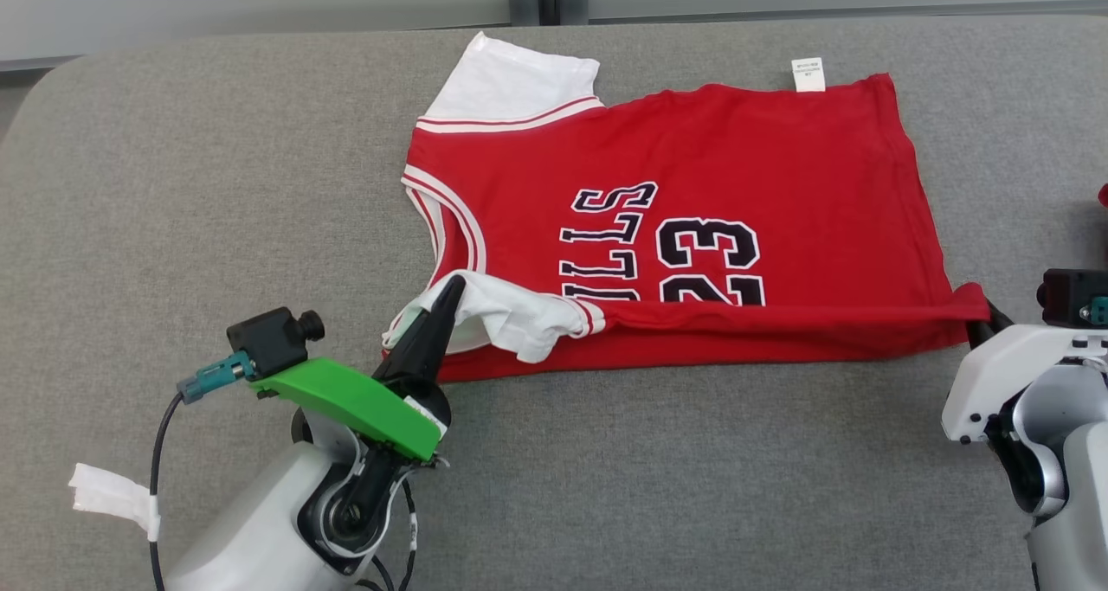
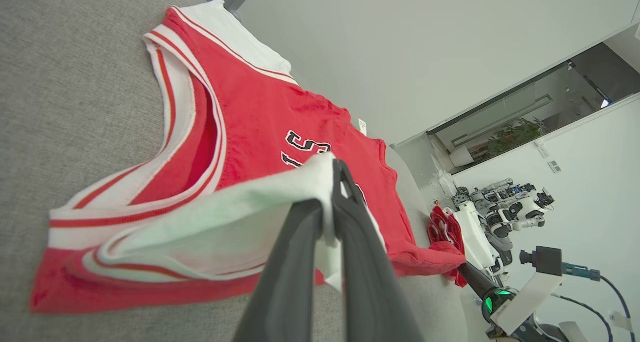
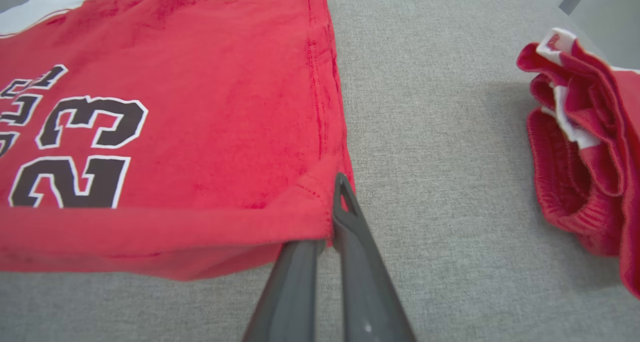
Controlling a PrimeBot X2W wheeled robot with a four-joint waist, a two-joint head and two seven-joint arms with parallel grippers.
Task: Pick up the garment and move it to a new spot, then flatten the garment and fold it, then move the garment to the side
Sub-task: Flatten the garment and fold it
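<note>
The red number 23 jersey (image 1: 692,184) lies spread across the middle of the grey table (image 1: 173,184), neck to the robot's left and hem to its right. Its near long edge is rolled over onto the front. The left fingers (image 1: 422,342) are clenched on the near white sleeve (image 1: 511,314), holding it up off the table. In the left wrist view the cloth is pinched thin between them and drapes over their tips. The right fingers (image 1: 997,318) are closed on the near hem corner (image 3: 315,192), one finger above the cloth and one under it. The far white sleeve (image 1: 511,80) and the white label (image 1: 808,73) lie flat at the far edge. A second red garment (image 3: 580,146) sits bunched to the right, apart from the jersey.

The jersey looks light, thin and limp, so it will likely sag between the two holds and slide readily over the table. Holding both ends of one long edge, as here, suits a lengthwise fold. That edge probably needs to be kept taut so the crease lands straight, and the loose sleeve may crumple underneath.
</note>
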